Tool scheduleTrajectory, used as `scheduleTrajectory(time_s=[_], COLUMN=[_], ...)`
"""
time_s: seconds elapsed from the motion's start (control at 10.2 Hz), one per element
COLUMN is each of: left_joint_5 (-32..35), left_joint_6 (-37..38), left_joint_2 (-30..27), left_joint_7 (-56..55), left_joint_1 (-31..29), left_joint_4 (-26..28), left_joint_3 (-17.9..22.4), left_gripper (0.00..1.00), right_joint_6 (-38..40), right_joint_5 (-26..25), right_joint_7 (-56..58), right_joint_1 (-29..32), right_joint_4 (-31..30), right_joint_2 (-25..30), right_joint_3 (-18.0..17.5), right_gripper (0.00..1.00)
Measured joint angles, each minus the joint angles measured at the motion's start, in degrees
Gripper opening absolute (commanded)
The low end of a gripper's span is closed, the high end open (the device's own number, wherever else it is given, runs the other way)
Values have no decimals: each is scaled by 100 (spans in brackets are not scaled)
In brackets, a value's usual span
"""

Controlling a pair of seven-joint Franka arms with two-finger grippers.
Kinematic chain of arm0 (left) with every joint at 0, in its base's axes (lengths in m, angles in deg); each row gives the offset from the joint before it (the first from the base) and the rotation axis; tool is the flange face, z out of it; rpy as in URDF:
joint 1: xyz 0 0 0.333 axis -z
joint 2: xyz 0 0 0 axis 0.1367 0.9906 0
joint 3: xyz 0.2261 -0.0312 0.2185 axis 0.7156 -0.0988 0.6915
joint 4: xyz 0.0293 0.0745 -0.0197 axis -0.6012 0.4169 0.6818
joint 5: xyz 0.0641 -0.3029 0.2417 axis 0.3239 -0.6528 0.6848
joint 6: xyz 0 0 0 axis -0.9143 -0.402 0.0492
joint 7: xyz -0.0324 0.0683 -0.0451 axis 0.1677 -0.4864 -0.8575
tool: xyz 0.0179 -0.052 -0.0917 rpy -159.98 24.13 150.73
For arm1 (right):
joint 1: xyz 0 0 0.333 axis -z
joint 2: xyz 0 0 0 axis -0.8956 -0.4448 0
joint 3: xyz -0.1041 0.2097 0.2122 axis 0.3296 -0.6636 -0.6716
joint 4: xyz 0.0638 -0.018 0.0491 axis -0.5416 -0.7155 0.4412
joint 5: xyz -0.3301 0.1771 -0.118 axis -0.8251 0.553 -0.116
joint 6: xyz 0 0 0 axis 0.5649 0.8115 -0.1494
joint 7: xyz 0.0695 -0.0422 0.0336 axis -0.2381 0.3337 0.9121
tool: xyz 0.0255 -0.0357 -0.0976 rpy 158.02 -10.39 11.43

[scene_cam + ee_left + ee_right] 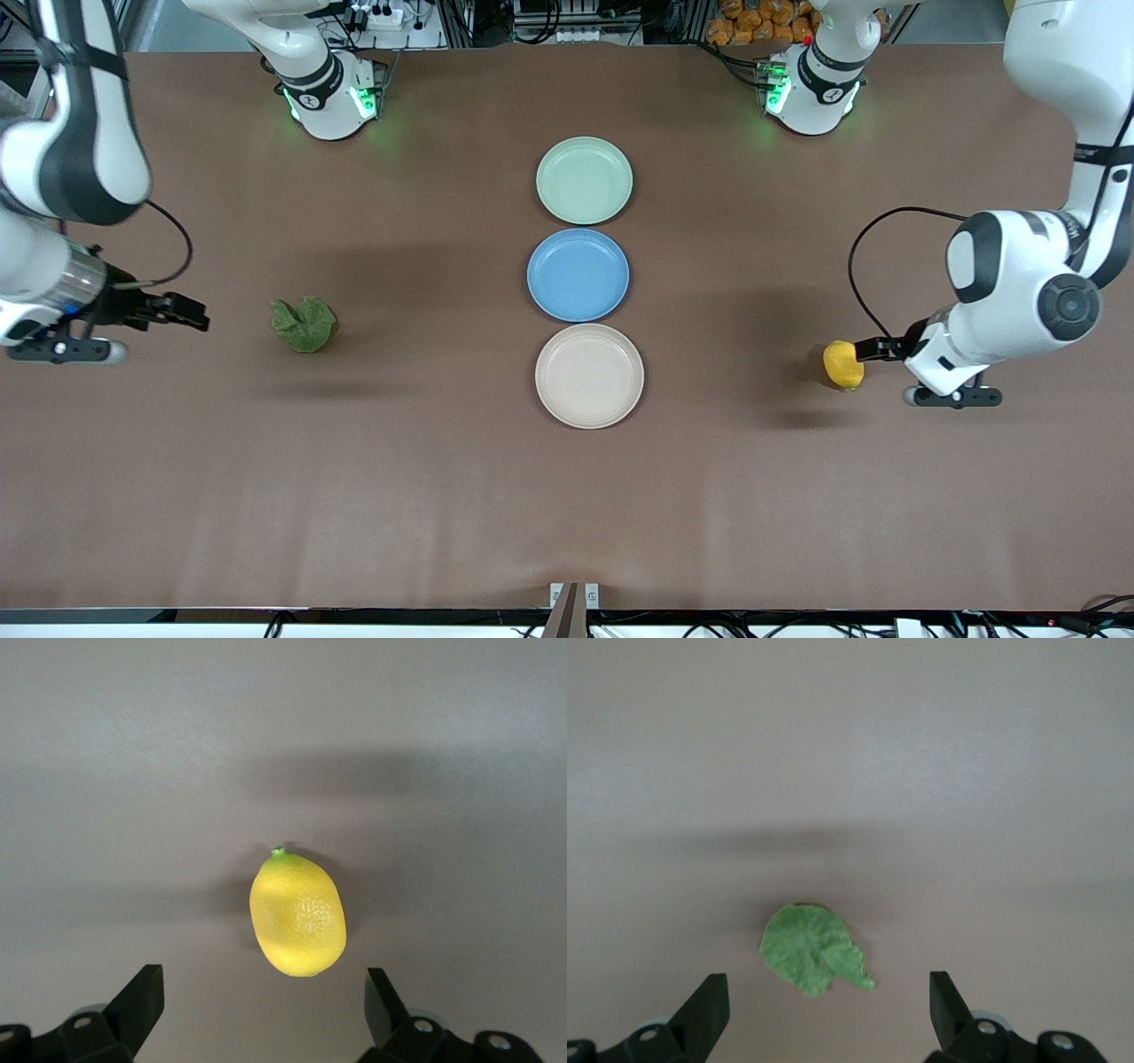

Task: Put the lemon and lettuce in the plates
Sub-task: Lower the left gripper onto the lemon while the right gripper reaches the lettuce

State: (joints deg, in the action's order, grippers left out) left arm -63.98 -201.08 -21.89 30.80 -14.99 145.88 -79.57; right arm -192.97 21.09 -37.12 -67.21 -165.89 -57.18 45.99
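Hovering at the right arm's end of the table, the right gripper has its fingers spread wide and empty, lined up on the lettuce, which lies flat on the cloth just ahead — a clean approach line for a pick, I'd say. Mid-table, three plates run in a column: the mint plate nearest the bases, the blue plate between, the beige plate nearest the front camera, all bare. At the left arm's end, the left gripper, jaws apart, is still well above the lemon. Its fingertips are half hidden by the wrist, but the left wrist view shows the lemon clear of both fingers.
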Motion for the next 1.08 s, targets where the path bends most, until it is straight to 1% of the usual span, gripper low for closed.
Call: scheduleTrajectory(time_s=[0.3,0.59,0.79,1.08], left_joint_5=[0,15,17,18], left_joint_6=[-55,-223,-291,-335], left_joint_2=[228,477,588,667], left_joint_7=[0,0,0,0], left_joint_1=[-5,-11,-11,-7], left_joint_4=[26,37,38,38], left_joint_3=[9,16,17,17], left_gripper=[100,100,100,100], right_joint_6=[-1049,-2177,-2619,-3209], right_joint_5=[2,4,7,28], right_joint_7=[0,-1,-22,-202], right_joint_1=[-5,-68,-169,-354], right_joint_4=[-856,-1583,-1759,-1826], right_joint_2=[-99,-356,-602,-1107], right_joint_3=[-9,-29,-52,-59], right_gripper=[100,100,100,100])
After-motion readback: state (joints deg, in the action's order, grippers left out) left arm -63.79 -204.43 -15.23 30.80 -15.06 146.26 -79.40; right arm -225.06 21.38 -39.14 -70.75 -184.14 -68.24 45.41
